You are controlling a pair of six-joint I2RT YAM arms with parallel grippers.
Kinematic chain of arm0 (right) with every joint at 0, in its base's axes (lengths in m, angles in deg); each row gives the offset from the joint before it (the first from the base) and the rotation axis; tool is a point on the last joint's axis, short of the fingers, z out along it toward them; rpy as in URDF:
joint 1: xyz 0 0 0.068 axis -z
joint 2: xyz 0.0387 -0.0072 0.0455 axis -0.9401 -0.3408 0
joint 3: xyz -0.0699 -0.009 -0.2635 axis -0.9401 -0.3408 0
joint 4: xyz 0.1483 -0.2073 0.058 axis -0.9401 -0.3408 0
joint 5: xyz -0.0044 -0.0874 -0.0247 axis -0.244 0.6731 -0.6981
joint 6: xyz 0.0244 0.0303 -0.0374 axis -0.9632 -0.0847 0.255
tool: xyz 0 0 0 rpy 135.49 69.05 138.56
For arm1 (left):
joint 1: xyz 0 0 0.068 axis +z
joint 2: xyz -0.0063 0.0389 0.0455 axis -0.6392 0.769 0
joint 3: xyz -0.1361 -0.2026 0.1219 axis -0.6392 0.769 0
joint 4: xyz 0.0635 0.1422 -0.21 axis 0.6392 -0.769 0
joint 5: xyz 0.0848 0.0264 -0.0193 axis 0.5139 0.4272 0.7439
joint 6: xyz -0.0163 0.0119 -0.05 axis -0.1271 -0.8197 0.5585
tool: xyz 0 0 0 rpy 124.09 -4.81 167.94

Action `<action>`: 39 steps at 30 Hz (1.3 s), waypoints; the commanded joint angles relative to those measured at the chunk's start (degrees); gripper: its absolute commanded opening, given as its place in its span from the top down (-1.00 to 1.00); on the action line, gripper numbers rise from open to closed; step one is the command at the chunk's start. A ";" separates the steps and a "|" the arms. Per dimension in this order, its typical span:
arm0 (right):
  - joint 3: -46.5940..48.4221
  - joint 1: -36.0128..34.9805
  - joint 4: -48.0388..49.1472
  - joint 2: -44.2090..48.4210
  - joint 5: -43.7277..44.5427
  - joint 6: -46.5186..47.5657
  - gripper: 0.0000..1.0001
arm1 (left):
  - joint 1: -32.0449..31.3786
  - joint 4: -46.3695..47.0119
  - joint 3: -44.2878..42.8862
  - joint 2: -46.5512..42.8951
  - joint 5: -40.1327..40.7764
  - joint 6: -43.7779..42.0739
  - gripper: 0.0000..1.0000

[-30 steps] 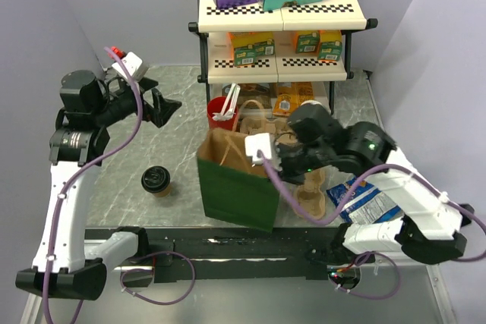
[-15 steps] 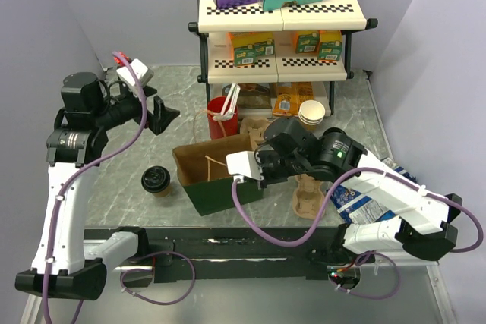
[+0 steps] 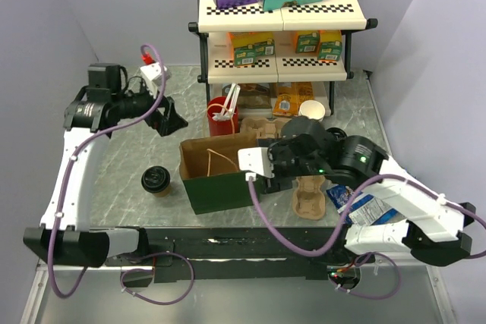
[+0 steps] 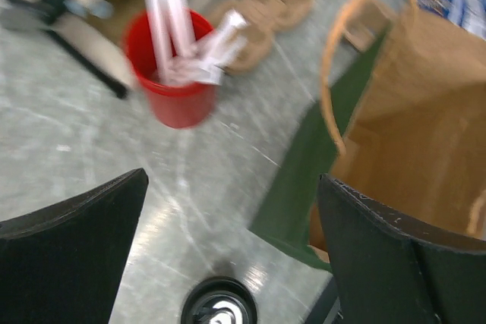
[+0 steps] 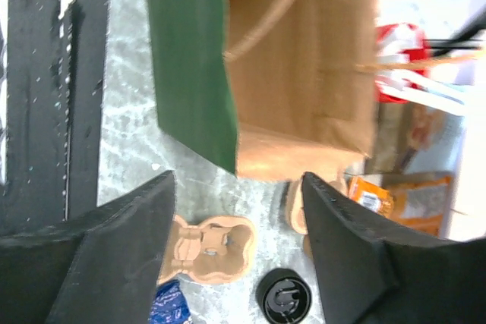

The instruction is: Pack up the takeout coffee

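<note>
Brown coffee cup untouched, nearer left jaws than right jaws.

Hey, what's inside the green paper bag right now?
Only brown lining and a handle loop show inside the green paper bag; its right corner is hidden by the right arm. The takeout coffee stands outside, on the table beside it.

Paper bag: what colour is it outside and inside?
The paper bag is dark green outside, brown inside; the overhead view shows it best.
</note>
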 commanded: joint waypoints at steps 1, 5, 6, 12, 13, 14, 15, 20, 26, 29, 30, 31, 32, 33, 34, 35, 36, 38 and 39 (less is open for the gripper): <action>4.36 0.43 -0.14 4.66 3.05 -2.80 -0.50 | -2.62 -9.60 -3.60 2.40 -5.75 -8.01 -0.99; 5.58 9.70 -2.94 6.07 -3.86 -6.93 -0.38 | -7.63 -18.55 -6.85 7.58 -1.10 -14.95 -0.99; 5.85 12.01 -4.34 5.73 -5.64 -8.85 -0.38 | -8.16 -19.10 -7.03 8.20 -0.48 -15.49 -0.99; 3.14 25.04 -3.31 6.25 -11.28 -13.70 -0.36 | -11.76 -17.79 -5.72 9.26 3.48 -16.02 -0.86; 1.56 25.57 -2.26 6.69 -11.11 -13.97 -0.36 | -12.98 -17.96 -5.72 9.44 4.09 -16.63 -0.82; 0.76 26.09 -1.90 7.30 -10.76 -14.32 -0.36 | -13.52 -18.48 -5.98 9.61 4.88 -16.99 -0.72; -0.03 26.88 -1.55 7.65 -10.67 -14.49 -0.36 | -13.96 -19.53 -6.33 9.88 5.15 -17.25 -0.65; -7.75 28.47 -0.67 10.02 -10.23 -11.70 -0.32 | -16.07 -23.76 -9.23 11.98 5.86 -19.10 0.21; -18.13 33.48 -1.98 9.16 -14.44 -5.29 -0.37 | -17.13 -28.60 -11.08 12.17 7.43 -19.72 0.98; -22.52 35.14 -2.16 8.01 -14.36 -0.98 -0.44 | -17.13 -28.68 -9.94 9.27 9.89 -19.89 0.99; -23.67 35.59 -1.38 7.92 -14.18 0.17 -0.45 | -17.13 -28.60 -9.85 7.87 10.77 -20.06 0.98; -25.77 36.11 -1.11 7.92 -14.27 1.57 -0.47 | -17.13 -28.51 -9.06 7.16 12.00 -20.15 0.98; -26.83 36.73 -0.76 7.75 -14.10 4.37 -0.49 | -17.13 -28.07 -8.62 6.54 14.10 -20.50 0.98; -27.89 36.99 0.29 7.66 -13.75 5.44 -0.50 | -17.13 -27.63 -8.18 5.67 15.07 -20.77 0.98; -29.72 37.26 1.26 7.40 -13.22 6.15 -0.51 | -17.13 -27.28 -7.48 4.18 15.61 -21.12 0.98; -30.35 37.61 1.96 6.35 -11.56 5.98 -0.51 | -17.13 -26.76 -7.13 3.47 16.39 -20.95 0.98; -30.71 38.22 2.32 5.38 -10.76 5.37 -0.50 | -17.13 -26.06 -6.86 2.85 16.58 -20.86 0.99; -30.01 38.58 4.16 2.05 -8.48 0.12 -0.42 | -17.13 -26.13 -7.38 2.41 16.58 -20.33 0.99; -29.40 38.93 4.52 0.99 -7.08 -2.26 -0.39 | -17.13 -26.48 -7.56 2.32 16.49 -20.15 0.99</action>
